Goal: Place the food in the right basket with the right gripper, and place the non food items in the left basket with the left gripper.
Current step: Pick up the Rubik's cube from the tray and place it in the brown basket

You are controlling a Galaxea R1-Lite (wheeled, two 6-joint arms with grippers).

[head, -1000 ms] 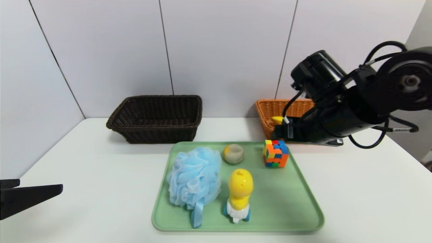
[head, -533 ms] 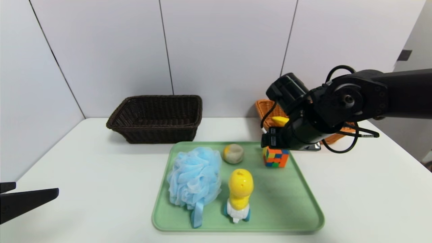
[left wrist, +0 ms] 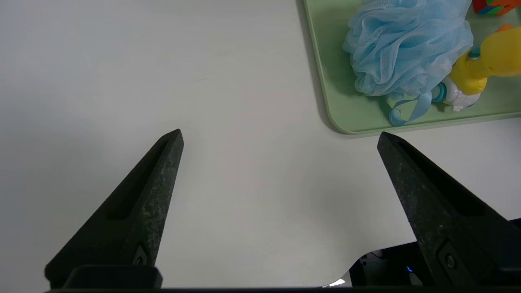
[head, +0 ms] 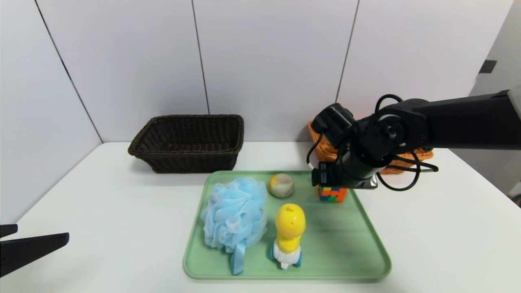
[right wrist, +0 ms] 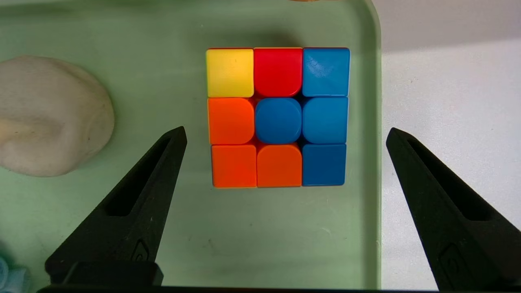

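Facing pale panels, white table (head: 122,228) gleams.

A white wall (head: 268,49) with dark seams stands behind a white tabletop (head: 122,219).

The head view looks forward and down, sharing the green tray (head: 333,256) with both close-in wrist views.

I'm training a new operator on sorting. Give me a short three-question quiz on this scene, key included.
1. Which gripper is above the puzzle cube?
2. True or false: the bath pouf lies in the dark brown basket.
3. Fill in: under the task's rule, the yellow-headed toy belongs in the ____ basket.

Key: 1. The right gripper, with its jaws open. 2. False; it lies on the green tray. 3. Left.
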